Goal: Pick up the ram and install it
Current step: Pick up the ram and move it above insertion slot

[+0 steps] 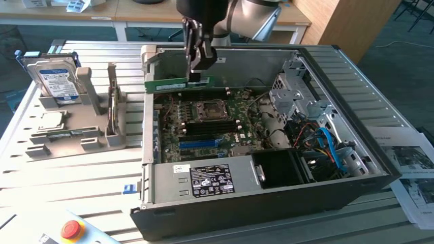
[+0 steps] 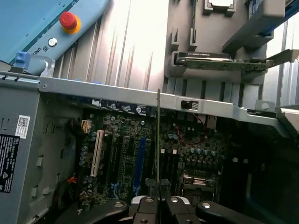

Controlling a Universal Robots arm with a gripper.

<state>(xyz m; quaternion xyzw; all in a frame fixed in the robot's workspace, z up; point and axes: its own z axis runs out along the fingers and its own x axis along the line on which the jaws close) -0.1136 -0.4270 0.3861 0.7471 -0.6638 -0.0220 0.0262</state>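
Ram (image 1: pixel 173 85) in hand (image 1: pixel 198 76), over motherboard (image 1: pixel 203 127), case walls (image 1: pixel 271 201) around

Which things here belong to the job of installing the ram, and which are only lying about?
Job in hand: the ram, held in the gripper; the motherboard; the open computer case.
Lying about: the hard drive; the processor chip; the red stop button; the printed papers.
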